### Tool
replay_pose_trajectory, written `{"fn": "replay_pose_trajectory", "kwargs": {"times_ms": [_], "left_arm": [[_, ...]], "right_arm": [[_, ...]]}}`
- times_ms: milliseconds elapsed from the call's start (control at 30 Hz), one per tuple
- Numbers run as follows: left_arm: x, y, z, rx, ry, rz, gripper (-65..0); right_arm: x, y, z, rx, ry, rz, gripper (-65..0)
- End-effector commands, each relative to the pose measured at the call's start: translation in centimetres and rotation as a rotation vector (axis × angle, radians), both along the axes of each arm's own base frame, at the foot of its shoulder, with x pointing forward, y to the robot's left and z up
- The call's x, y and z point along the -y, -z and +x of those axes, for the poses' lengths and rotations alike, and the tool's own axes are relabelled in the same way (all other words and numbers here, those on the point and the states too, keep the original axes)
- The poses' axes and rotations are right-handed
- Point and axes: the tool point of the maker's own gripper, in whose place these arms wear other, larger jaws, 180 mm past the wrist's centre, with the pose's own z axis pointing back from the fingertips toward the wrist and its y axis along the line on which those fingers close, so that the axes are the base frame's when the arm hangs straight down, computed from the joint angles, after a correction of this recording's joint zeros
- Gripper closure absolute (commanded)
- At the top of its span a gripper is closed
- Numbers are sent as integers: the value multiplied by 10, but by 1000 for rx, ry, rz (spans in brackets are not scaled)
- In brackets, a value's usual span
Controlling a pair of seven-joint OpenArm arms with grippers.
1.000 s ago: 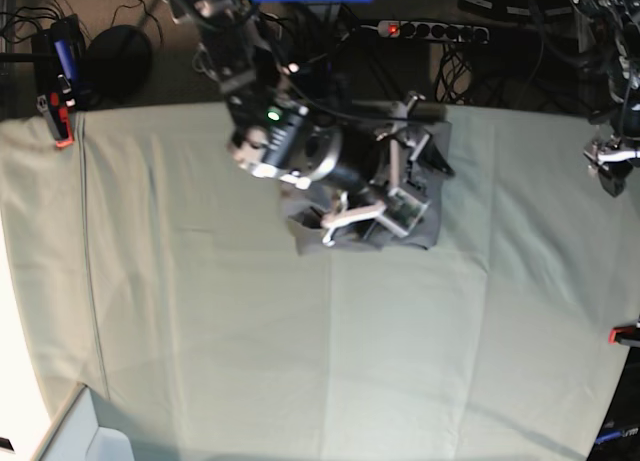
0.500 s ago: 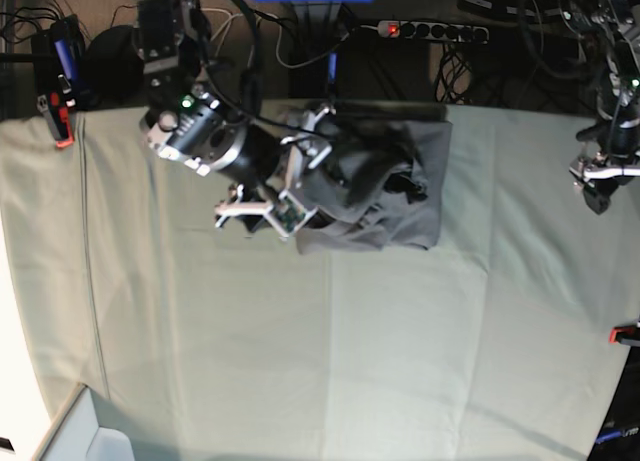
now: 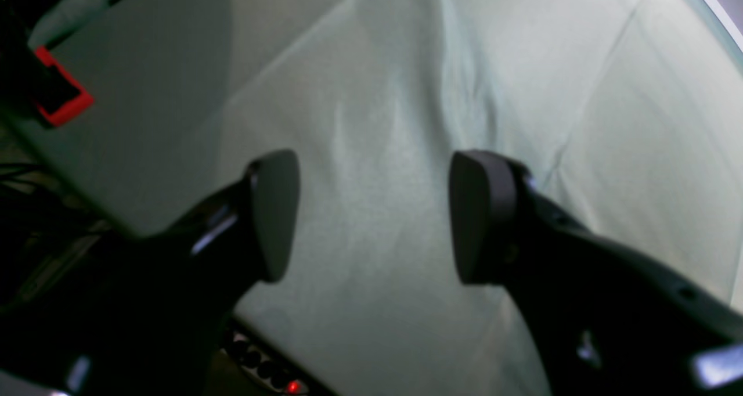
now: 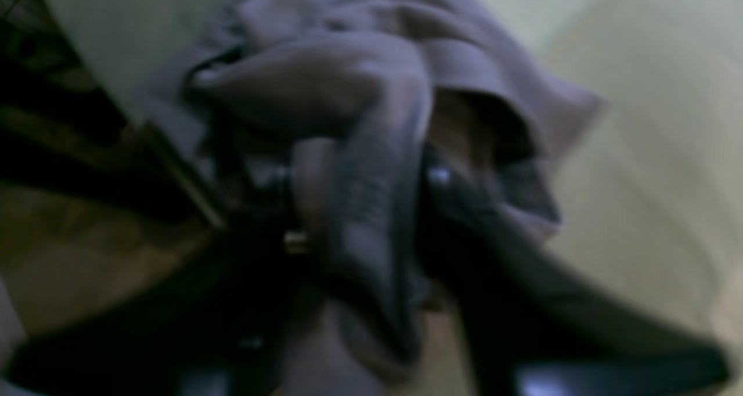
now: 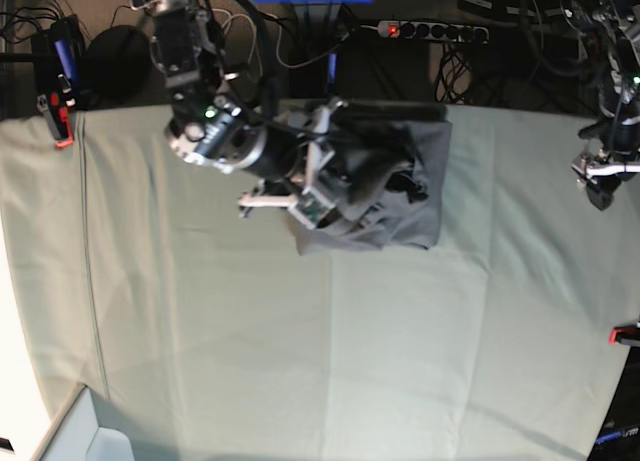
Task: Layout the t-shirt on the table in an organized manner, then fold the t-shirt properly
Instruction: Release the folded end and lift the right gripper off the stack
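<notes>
From the left wrist camera, I saw the left claw (image 3: 371, 216) with its two dark fingers (image 3: 273, 210) standing wide apart and nothing between them. Under it lay only the pale green table (image 3: 406, 94) cloth with soft creases. A red clamp (image 3: 58, 97) sat at the table edge on one side. No shirt showed in this view, so I judged this arm was far from the job.

From the right wrist camera, the picture was blurry. The dark grey t-shirt (image 4: 348, 94) filled the middle, bunched in folds, and a thick fold of it ran down between the fingers of the right claw (image 4: 365, 210). The claw looked closed on that fold, pinching the cloth. The shirt lay straight ahead of the claw, reaching away over the table toward its far edge.

From the base camera, the shirt was a crumpled heap (image 5: 400, 191) near the far edge of the table (image 5: 300, 361), a little past the middle. Its long side seemed to run from side to side. The right claw (image 5: 312, 186) was at the heap's near-left edge, touching it, so the rest of the shirt lay away from that arm. The left claw (image 5: 600, 171) hung well apart by the other table edge. The right arm was much nearer. I saw no box or bin holding anything that I could be sure of.
</notes>
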Motion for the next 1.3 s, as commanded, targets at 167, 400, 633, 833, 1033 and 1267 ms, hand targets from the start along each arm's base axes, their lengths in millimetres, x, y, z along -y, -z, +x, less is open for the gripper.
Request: {"fn": "replay_pose_trajectory", "kwargs": {"times_ms": [167,400,633,833,1033,1267], "left_arm": [[-7,-14,4,37,0,33,-398],[-5,-14,6,39,5,31,-398],[-4,-14,6,40,5,28,-398],[-4,-15,4,41,3,29,-398],[9,-15,8,52,21,10,-397],[44,-2,11,32,93,-32,-397]], "right_arm": [[-36,-14,-35,0,-91,81,-69],[-60,-35,-55,32,-159,128,-209],[-58,-46,-70,68,-207,119,-385],[-25,-56,-35,132,-102,85,-356],[-10,-51,-7,153,-69,43,-212],[-29,-24,-20,47,-82,69,-50]]}}
